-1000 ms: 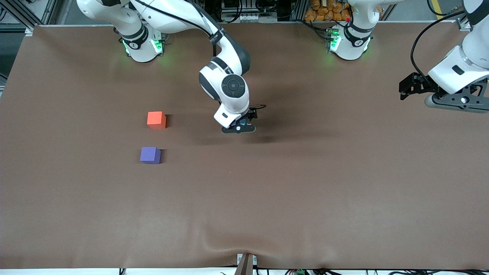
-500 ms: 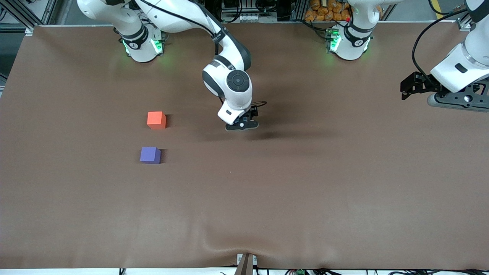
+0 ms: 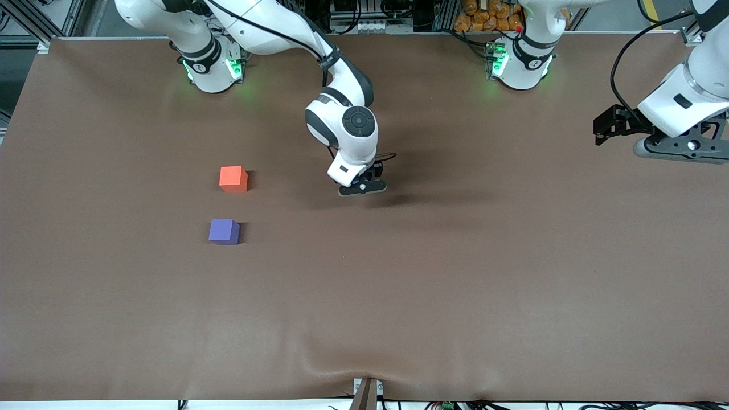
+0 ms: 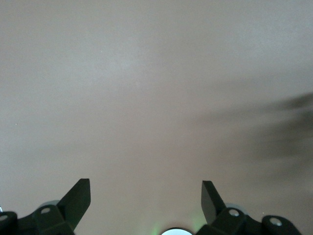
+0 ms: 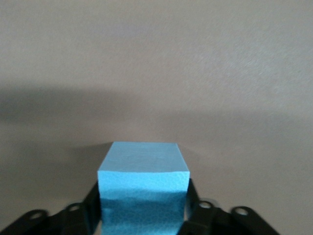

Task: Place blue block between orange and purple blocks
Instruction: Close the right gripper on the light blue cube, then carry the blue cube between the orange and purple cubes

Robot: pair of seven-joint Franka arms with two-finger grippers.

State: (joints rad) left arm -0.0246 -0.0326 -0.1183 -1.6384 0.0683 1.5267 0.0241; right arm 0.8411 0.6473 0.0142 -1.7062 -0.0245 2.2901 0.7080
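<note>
The blue block (image 5: 143,181) is a sky-blue cube on the brown table, seen in the right wrist view. My right gripper (image 5: 143,198) is closing on it, one dark finger (image 5: 91,208) at each side. From the front, the right gripper (image 3: 363,187) is low at the table's middle and its hand hides the blue block. The orange block (image 3: 233,178) sits toward the right arm's end of the table. The purple block (image 3: 224,231) lies nearer the front camera than the orange one, with a gap between them. My left gripper (image 3: 676,149) (image 4: 145,188) waits open over the left arm's end, holding nothing.
A brown cloth (image 3: 455,285) covers the whole table and has a raised wrinkle (image 3: 342,367) near its front edge. The two arm bases (image 3: 212,65) stand along the table's back edge.
The right hand has settled lower over the blue block and its fingers are closing toward the block's sides. The left arm has barely shifted.
</note>
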